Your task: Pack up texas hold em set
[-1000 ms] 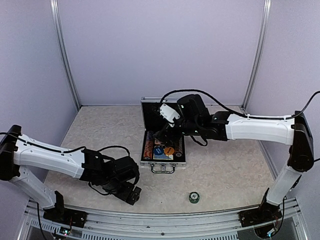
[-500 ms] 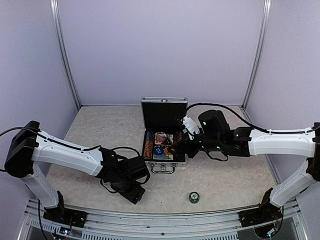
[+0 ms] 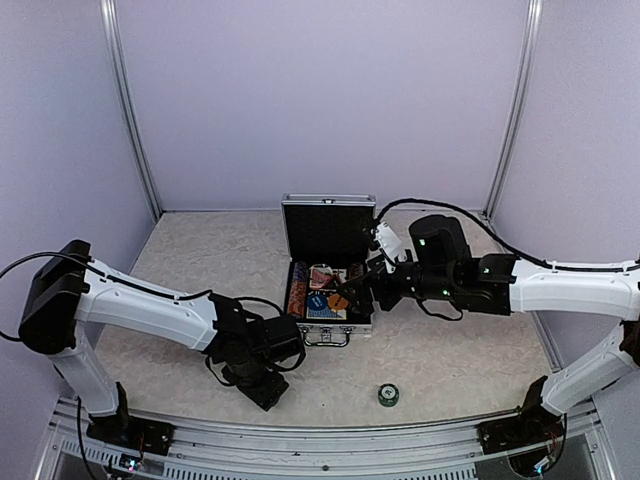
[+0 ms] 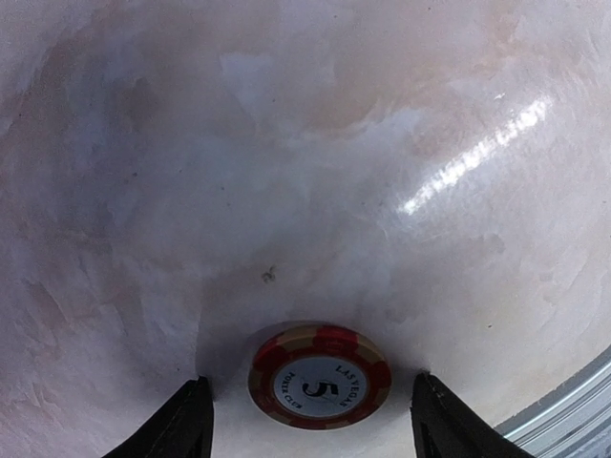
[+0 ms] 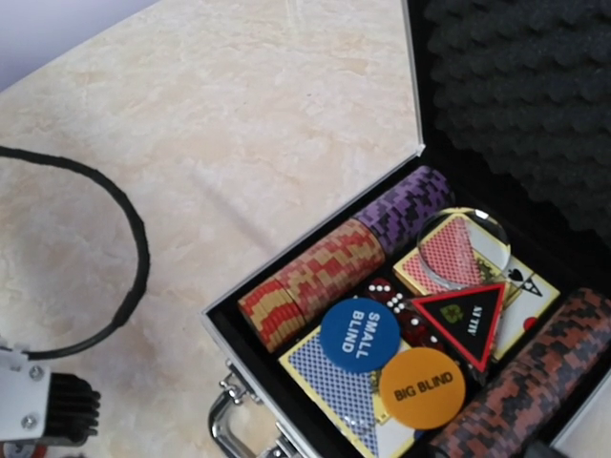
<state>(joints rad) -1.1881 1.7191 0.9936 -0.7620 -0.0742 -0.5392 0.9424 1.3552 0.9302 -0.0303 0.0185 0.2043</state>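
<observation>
The silver case (image 3: 326, 325) lies open with its black foam lid (image 3: 328, 228) upright. In the right wrist view it holds rows of chips (image 5: 315, 281), a red deck (image 5: 456, 250), a blue deck (image 5: 334, 377), a blue Small Blind disc (image 5: 360, 334), an orange Big Blind disc (image 5: 423, 387) and the red-black triangle marker (image 5: 463, 320). My right gripper (image 3: 352, 290) hovers at the case's right side, and its fingers do not show clearly. My left gripper (image 4: 315, 434) is open near the table, its fingers (image 4: 181, 429) on either side of a red "5" chip (image 4: 320, 376).
A green chip stack (image 3: 388, 395) stands alone near the front edge, right of centre. A black cable (image 5: 129, 258) loops over the table left of the case. The case handle (image 5: 224, 429) faces the front. The metal front rail (image 4: 573, 401) is close in front of the red chip.
My right arm has drawn back to the right side of the case. My left arm has shifted a little, its gripper staying low near the front edge.
</observation>
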